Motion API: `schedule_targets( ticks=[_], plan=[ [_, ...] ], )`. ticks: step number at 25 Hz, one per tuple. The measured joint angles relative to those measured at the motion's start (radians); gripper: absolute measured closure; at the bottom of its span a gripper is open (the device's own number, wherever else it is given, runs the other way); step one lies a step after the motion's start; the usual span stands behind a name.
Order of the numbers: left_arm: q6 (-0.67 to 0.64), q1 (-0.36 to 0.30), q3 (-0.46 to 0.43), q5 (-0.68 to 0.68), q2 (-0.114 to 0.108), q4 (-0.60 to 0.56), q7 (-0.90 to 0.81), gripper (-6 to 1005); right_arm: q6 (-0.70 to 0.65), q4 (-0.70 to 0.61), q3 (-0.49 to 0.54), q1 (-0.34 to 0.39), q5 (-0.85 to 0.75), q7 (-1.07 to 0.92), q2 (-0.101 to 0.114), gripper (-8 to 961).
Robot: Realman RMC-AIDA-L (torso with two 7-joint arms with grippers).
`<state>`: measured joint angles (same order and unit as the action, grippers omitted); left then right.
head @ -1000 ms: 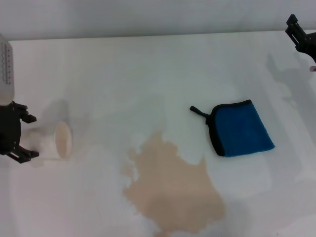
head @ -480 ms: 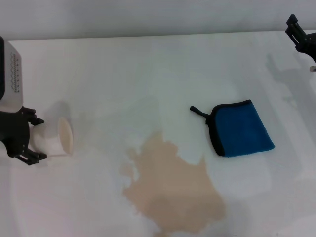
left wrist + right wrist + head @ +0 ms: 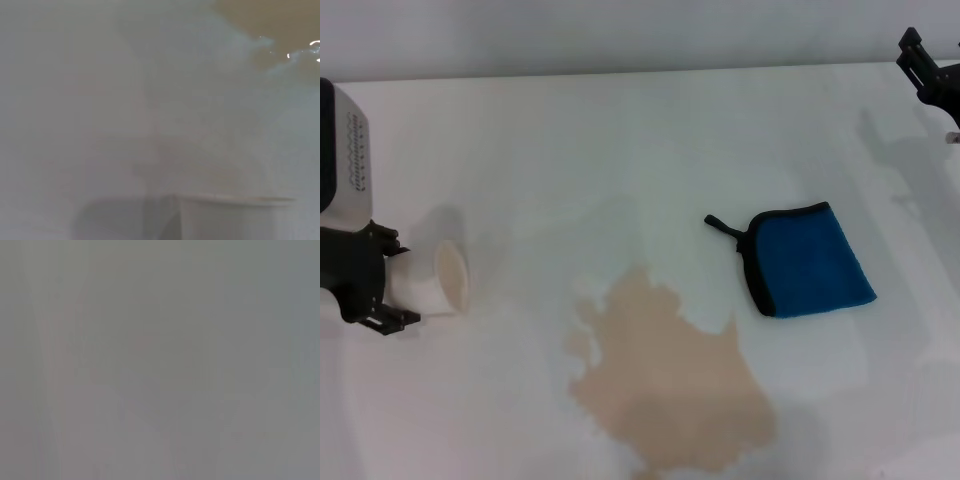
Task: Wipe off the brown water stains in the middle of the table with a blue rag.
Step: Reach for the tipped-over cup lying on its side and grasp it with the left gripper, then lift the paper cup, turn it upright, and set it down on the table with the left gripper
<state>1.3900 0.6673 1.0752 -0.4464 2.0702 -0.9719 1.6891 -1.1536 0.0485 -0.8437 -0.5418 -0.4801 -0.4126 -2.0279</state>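
The brown water stains (image 3: pixel 670 385) spread as a pale tan puddle over the near middle of the white table (image 3: pixel 620 140); a corner of the brown water stains (image 3: pixel 270 25) also shows in the left wrist view. The blue rag (image 3: pixel 810 260), black-trimmed with a loop tab, lies flat to the puddle's right and slightly farther back, with nothing touching it. At the table's left side my left gripper (image 3: pixel 390 282) is open around a cream paper cup (image 3: pixel 440 285) tipped on its side, mouth toward the puddle. My right gripper (image 3: pixel 928 72) hangs at the far right corner, far from the rag.
The paper cup's rim shows at the bottom edge of the left wrist view, right of centre. The right wrist view is a plain grey blur. Faint wet streaks lie around the puddle and under the rag.
My left gripper has shifted a little rightward around the cup, which has barely moved. The rag, puddle and right arm have stayed put.
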Motion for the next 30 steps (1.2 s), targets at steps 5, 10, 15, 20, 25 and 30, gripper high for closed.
schedule_targets(
  ticks=[5, 10, 15, 20, 25, 30],
  plan=[
    [-0.011, 0.000, -0.001, -0.003, 0.002, 0.004, -0.003, 189, 0.000, -0.001, 0.000, 0.001, 0.000, 0.000, 0.000, 105],
    [-0.017, 0.000, -0.010, -0.053, 0.002, -0.009, -0.037, 245, 0.000, -0.001, 0.000, 0.004, 0.000, 0.000, 0.000, 106],
    [-0.029, -0.018, -0.030, -0.206, 0.002, -0.032, -0.058, 247, 0.000, -0.001, 0.000, 0.006, 0.000, 0.000, 0.000, 106],
    [-0.112, -0.080, -0.038, -0.438, 0.003, -0.010, -0.017, 246, 0.000, -0.001, 0.000, 0.007, 0.000, 0.000, 0.000, 106],
    [-0.185, -0.139, -0.036, -0.708, 0.004, 0.120, 0.171, 244, 0.000, -0.001, 0.000, 0.010, 0.000, 0.000, 0.000, 106],
    [-0.279, -0.161, -0.039, -0.971, 0.006, 0.311, 0.374, 243, 0.000, -0.001, 0.000, 0.011, 0.000, 0.000, 0.000, 106]
  ],
)
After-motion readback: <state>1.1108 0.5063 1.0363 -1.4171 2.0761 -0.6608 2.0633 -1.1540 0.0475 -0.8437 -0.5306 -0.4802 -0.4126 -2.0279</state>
